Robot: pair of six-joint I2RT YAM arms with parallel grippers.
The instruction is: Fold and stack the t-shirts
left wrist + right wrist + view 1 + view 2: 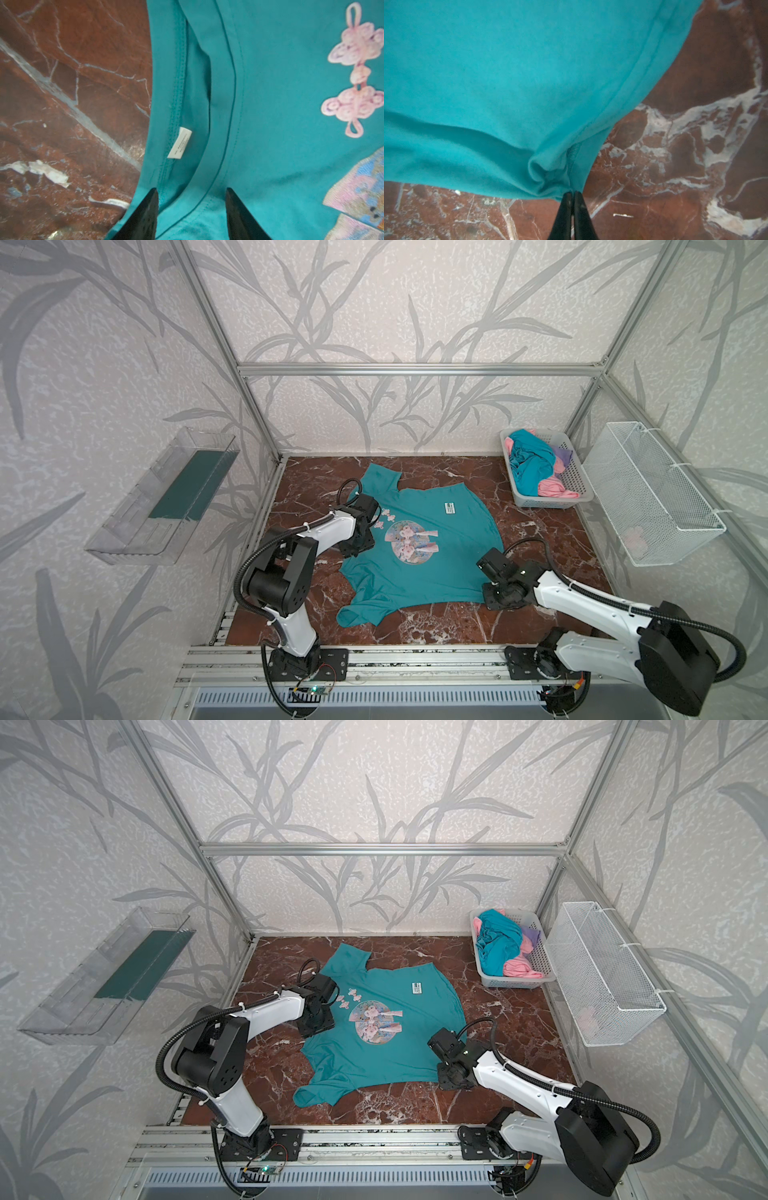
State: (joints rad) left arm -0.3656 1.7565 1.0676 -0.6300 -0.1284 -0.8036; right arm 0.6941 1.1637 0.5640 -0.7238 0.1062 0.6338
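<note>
Teal tee point(415, 572) hem corner pinched in R hand point(572, 193); L hand point(191, 189) spread over collar point(222, 104).

Both the left arm point(332, 526) and the right arm point(582, 601) wear glossy white shells between bulky matte-black joint housings. Behind the jaws, black corrugated cables point(238, 585) loop along the links, cinched by white zip ties. The left gripper point(191, 188) and right gripper point(572, 192) have black fingers tapering to narrow tips. Tiny dimples speckle one left finger point(145, 218).
</note>
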